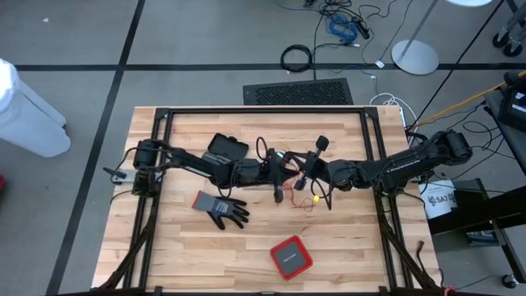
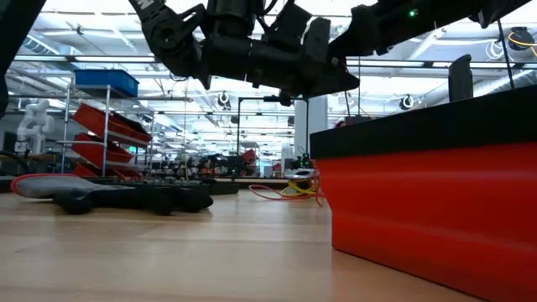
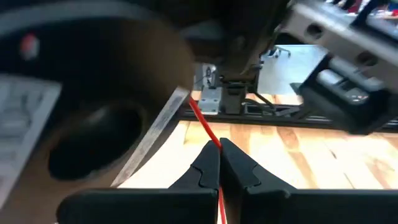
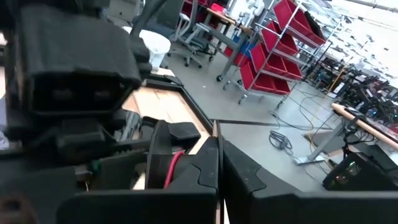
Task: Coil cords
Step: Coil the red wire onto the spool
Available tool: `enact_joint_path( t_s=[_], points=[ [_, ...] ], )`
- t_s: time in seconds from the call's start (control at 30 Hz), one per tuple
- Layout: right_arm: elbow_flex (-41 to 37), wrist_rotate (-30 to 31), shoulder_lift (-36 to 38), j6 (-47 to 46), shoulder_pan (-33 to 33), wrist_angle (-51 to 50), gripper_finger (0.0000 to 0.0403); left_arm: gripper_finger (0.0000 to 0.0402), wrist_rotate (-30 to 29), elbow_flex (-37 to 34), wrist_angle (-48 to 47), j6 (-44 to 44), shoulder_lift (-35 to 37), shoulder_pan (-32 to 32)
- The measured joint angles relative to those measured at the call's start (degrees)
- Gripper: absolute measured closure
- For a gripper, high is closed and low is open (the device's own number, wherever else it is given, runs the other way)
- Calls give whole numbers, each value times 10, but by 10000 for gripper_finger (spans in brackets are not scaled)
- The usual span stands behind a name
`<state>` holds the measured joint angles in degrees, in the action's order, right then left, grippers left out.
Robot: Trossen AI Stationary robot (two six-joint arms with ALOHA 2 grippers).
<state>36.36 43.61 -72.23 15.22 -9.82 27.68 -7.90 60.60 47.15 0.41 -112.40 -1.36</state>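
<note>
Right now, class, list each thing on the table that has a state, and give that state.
left gripper: shut on the red wire
right gripper: shut, raised mid-table facing the left one
yellow wire: loose on the wood, not coiled
grey glove: lying flat
red box: closed, lying flat

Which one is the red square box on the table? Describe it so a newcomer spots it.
On the wooden table, look to the near edge, well clear of both arms. The red square box lies there alone, flat, with a dark grey centre panel. The grey glove nearby is dark and floppy; nothing else is a solid red block.
</note>
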Motion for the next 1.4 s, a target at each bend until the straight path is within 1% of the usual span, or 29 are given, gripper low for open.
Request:
enact_joint_path(
  t_s=[0.07,0.17,0.4,0.47,0.63,0.8,0.9,0.97,1.1,1.17,1.27,1.4],
  points=[
    [0,0,1,2,0,5,402,401,-5,0,-6,-1,0,2],
    [0,0,6,4,-5,4,402,401,-39,0,-32,2,1,3],
    [-2,0,32,6,-25,-18,402,395,-68,2,-58,20,3,5],
    [-2,2,43,4,-30,-36,402,394,-69,2,-65,21,4,10],
    [-2,30,71,-14,-44,-83,402,392,-68,2,-69,20,5,21],
    [-2,34,82,-12,-49,-77,403,388,-49,2,-61,20,6,27],
    [2,33,85,-11,-49,-45,403,364,-49,-2,-69,27,2,28],
    [3,33,87,-3,-50,-32,403,339,-54,-4,-78,32,-2,28],
    [1,29,84,19,-51,-11,403,284,-59,-1,-68,31,4,33],
    [1,30,88,22,-51,-8,403,266,-59,-2,-80,31,2,35],
    [1,29,88,23,-53,-16,403,255,-59,-2,-73,40,3,38],
    [1,29,98,23,-57,-14,403,258,-59,-1,-78,47,3,44]
  ],
)
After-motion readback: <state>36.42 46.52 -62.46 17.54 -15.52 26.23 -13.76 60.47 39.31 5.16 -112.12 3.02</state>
